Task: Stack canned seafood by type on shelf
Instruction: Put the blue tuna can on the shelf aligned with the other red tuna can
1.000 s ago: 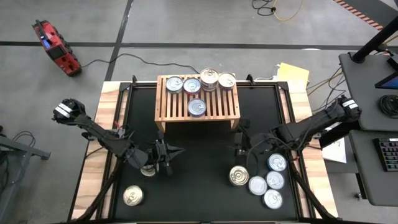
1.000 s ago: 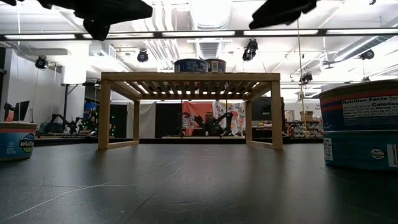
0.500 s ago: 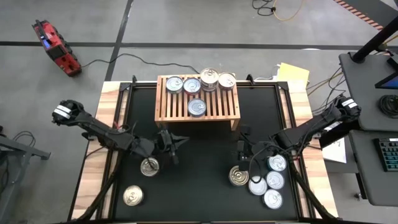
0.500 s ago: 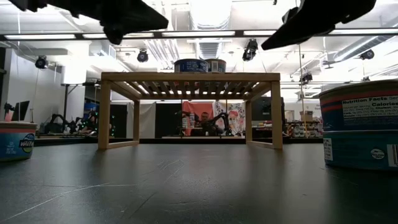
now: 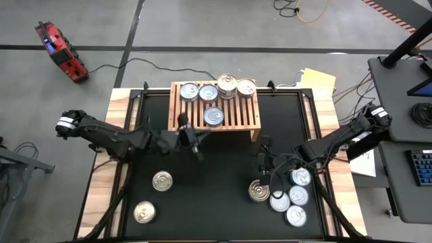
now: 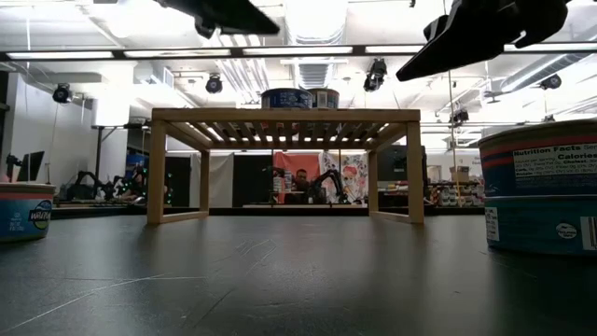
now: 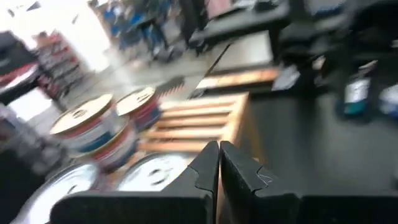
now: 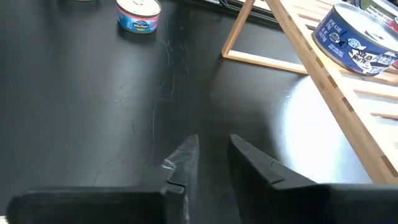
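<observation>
Left end effector (image 5: 196, 147), pressed together, now nearer shelf (image 5: 214, 109) over black mat (image 5: 216, 175); right one's (image 5: 262, 169) state unclear.

Left gripper (image 5: 196, 143) closed, right gripper (image 5: 262, 164) slightly parted, both raised

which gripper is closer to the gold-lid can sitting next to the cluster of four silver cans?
Right. The right gripper hovers just above the gold-lid can, empty. The left gripper is far across the mat, by the shelf front edge.
</observation>
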`<state>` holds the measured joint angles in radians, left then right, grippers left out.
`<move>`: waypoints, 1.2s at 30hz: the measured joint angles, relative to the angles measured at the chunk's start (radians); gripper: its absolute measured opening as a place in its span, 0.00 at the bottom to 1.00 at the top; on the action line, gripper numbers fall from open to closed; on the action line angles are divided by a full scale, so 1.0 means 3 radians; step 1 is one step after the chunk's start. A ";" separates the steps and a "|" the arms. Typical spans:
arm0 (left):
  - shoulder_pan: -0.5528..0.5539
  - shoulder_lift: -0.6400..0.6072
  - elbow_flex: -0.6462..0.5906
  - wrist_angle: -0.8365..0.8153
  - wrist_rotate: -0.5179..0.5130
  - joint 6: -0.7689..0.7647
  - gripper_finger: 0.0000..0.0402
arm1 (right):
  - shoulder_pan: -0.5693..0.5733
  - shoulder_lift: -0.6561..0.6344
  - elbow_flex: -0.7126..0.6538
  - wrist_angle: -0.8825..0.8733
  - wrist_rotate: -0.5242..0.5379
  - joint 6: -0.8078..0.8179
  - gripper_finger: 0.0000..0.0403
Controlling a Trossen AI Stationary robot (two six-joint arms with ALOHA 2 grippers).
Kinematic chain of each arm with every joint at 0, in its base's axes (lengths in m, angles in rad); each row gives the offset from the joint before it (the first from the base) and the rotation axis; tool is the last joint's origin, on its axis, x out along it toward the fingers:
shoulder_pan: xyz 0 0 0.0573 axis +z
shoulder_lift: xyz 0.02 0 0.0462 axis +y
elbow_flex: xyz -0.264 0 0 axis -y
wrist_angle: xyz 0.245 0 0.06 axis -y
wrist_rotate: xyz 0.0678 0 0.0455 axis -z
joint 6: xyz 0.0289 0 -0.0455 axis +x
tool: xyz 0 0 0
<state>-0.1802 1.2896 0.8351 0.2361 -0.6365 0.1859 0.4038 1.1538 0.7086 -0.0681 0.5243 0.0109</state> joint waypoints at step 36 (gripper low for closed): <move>0.0812 0.0388 0.0602 -0.0944 0.0670 -0.0125 0.00 | 0.0000 0.0000 0.0000 -0.0003 0.0000 0.0099 0.10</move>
<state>0.0633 1.4059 1.0157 -0.0470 -0.4355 0.1483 0.4038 1.1538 0.7086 -0.0689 0.5243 0.0406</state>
